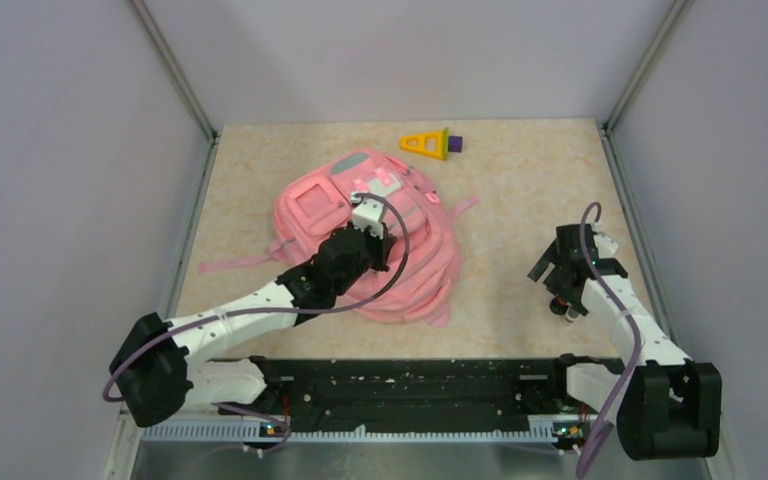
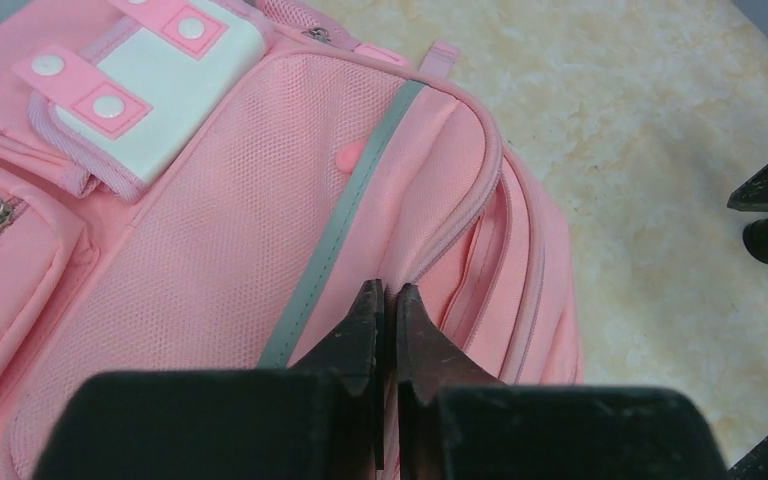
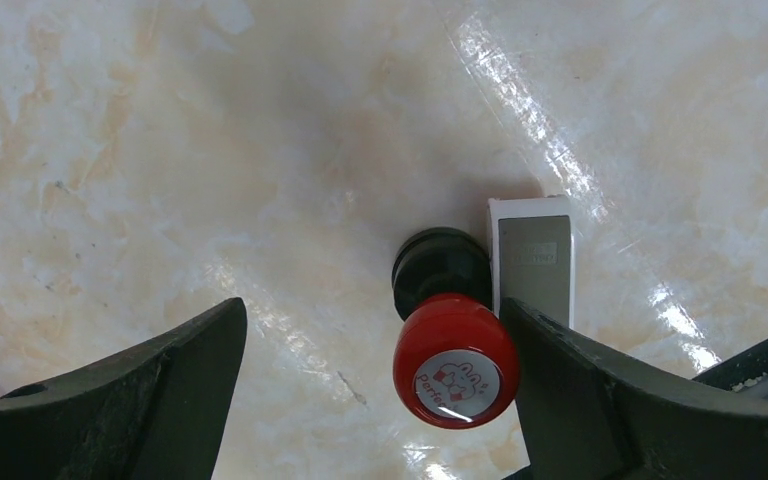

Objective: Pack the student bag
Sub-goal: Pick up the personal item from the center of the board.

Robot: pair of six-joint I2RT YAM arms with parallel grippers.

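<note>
Lying where: the student bag is flat on the table, just to the 9 o'clock side of its middle in the top view, front face up.
Bag details: a square window patch sits toward 10 o'clock on the bag; thin pink straps trail out toward 8 o'clock and 2 o'clock.
Bag close up: in the left wrist view a grey strip runs down the mesh panel, and a white patch with two snap tabs lies at 11 o'clock.
Left gripper: the left gripper rests on top of the bag with its fingers pressed together, the tips at the zip seam just to the 3 o'clock side of the grey strip; whether any fabric is caught between them cannot be told.
Right gripper: the right gripper hangs over bare table at 4 o'clock, well apart from the bag, its fingers spread wide and holding nothing.
Between its fingers: a small black stamp with a red cap lies on the table, nearer the 3 o'clock finger; a white block touches it at 1 o'clock.
Far edge: a yellow triangle toy with a purple piece lies at 12 o'clock, near the bag's top but apart from it.
</note>
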